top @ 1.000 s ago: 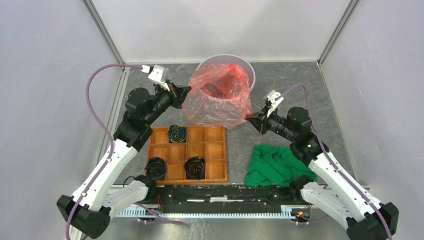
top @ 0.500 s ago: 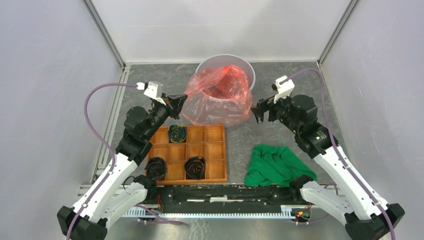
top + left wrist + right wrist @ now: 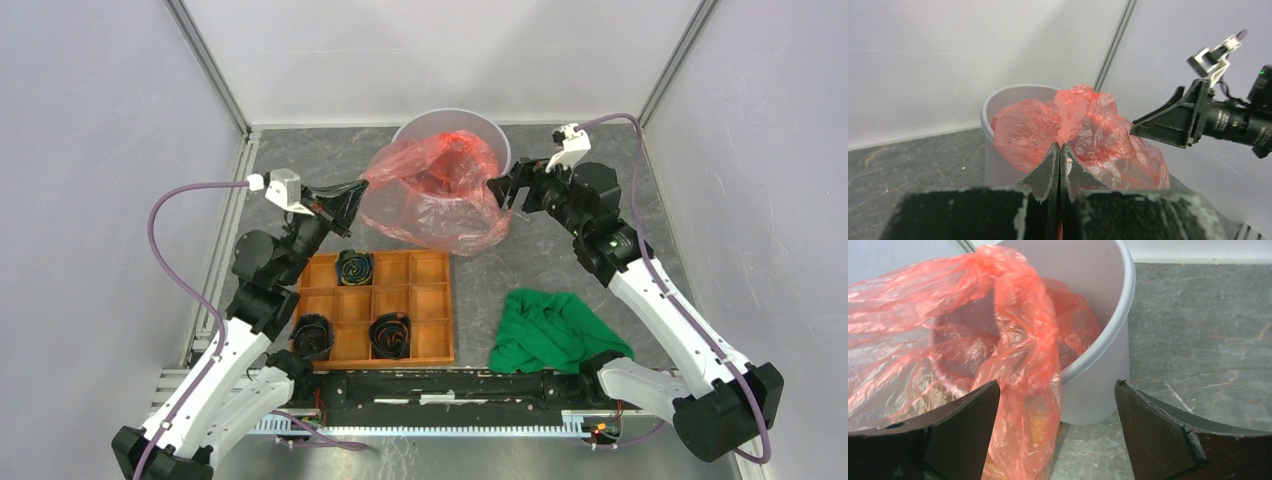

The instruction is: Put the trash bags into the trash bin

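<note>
The red translucent trash bag drapes over the near side of the round grey trash bin, partly inside it and partly hanging down outside. My left gripper is shut on the bag's left edge; in the left wrist view the film runs from between the closed tips, in front of the bin. My right gripper stands open at the bin's right side. Its wide tips frame a hanging fold of the bag and the bin's wall, gripping nothing.
An orange compartment tray with black rolled items lies just in front of the bin. A green cloth lies on the table under the right arm. Grey enclosure walls close in on the left, back and right.
My right gripper opened, let go of the bag's right corner and moved up and back beside the bin. The left arm drew back leftward, still holding the bag, which sagged to the right.
</note>
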`<state>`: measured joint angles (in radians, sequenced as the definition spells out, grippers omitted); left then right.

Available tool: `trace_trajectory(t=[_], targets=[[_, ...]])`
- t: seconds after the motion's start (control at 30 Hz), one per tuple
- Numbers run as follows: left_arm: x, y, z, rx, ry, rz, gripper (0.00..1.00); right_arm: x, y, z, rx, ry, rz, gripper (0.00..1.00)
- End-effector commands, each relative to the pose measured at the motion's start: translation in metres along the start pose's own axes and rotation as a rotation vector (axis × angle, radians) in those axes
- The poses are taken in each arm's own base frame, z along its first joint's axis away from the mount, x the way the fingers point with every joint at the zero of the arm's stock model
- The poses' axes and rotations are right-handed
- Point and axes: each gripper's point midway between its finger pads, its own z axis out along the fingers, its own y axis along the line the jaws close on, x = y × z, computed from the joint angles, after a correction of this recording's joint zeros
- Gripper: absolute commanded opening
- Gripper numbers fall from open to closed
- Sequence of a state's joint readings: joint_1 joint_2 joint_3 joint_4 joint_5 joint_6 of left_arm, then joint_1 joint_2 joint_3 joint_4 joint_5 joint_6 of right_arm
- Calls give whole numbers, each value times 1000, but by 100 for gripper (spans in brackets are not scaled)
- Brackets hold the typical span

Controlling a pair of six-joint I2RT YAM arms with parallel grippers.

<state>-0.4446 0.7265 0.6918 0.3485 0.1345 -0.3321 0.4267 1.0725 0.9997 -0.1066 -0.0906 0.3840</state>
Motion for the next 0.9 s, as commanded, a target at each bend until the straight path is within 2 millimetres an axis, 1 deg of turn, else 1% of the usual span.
trace_trajectory(t=[0.0, 0.03, 0.1, 0.13, 0.17, 0.2, 0.27, 0.3, 0.33, 0.37, 0.4, 0.43, 0.47, 0.5, 0.53, 0.57, 0.6, 0.63, 0.67, 0.7, 0.73, 0.77, 0.8, 0.83, 0.87], targets=[[-23, -8, -7, 22, -99, -23, 2, -24, 15, -4, -86, -119, 149, 86], [-22, -7, -9, 18, -103, -26, 2, -18, 14, -4, -85, -107, 156, 83], [-20, -6, -13, 13, -104, -29, 2, -8, 8, -6, -65, -103, 164, 80], [-18, -5, -15, 10, -102, -30, 2, -4, 7, -7, -71, -108, 166, 76], [-16, -4, -16, 2, -100, -35, 2, -3, 10, -8, -99, -119, 159, 62], [-13, -2, -17, -5, -94, -40, 2, -6, 16, -8, -142, -140, 139, 47], [-7, 3, -19, -35, -77, -57, 2, -17, 33, -12, -251, -190, 45, 23], [-4, 10, -19, -73, -67, -76, 2, -22, 37, -15, -274, -216, -19, 16], [1, 19, -20, -126, -54, -94, 2, -27, 39, -19, -284, -243, -100, 12], [6, 31, -23, -192, -43, -113, 2, -30, 39, -25, -293, -276, -189, 8], [17, 47, -28, -285, -14, -131, 2, -32, 42, -34, -311, -316, -269, 6], [20, 61, -34, -373, -17, -155, 2, -23, 39, -38, -311, -322, -335, 3], [32, 78, -44, -478, 11, -166, 2, -17, 36, -45, -305, -336, -369, 1], [38, 89, -51, -545, 22, -173, 2, -3, 28, -47, -289, -323, -375, 1], [43, 94, -55, -572, 31, -171, 2, 12, 26, -51, -294, -317, -366, 1], [47, 93, -57, -564, 35, -171, 2, 27, 23, -53, -305, -299, -346, 1], [49, 90, -56, -540, 34, -173, 2, 46, 21, -53, -321, -261, -308, 1], [50, 86, -55, -508, 32, -178, 2, 60, 21, -52, -338, -224, -280, 2], [50, 81, -53, -479, 27, -182, 2, 71, 24, -53, -363, -185, -251, 4], [49, 78, -52, -458, 21, -179, 2, 77, 27, -54, -384, -148, -233, 10], [47, 77, -52, -448, 15, -170, 2, 78, 29, -55, -392, -125, -227, 16], [44, 77, -52, -448, 12, -158, 2, 72, 30, -56, -384, -120, -240, 24], [42, 77, -52, -450, 11, -142, 2, 66, 24, -57, -338, -101, -257, 36], [37, 77, -52, -452, 6, -130, 2, 48, 19, -58, -278, -122, -282, 45], [35, 77, -52, -452, 6, -119, 2, 33, 11, -60, -209, -133, -292, 57]])
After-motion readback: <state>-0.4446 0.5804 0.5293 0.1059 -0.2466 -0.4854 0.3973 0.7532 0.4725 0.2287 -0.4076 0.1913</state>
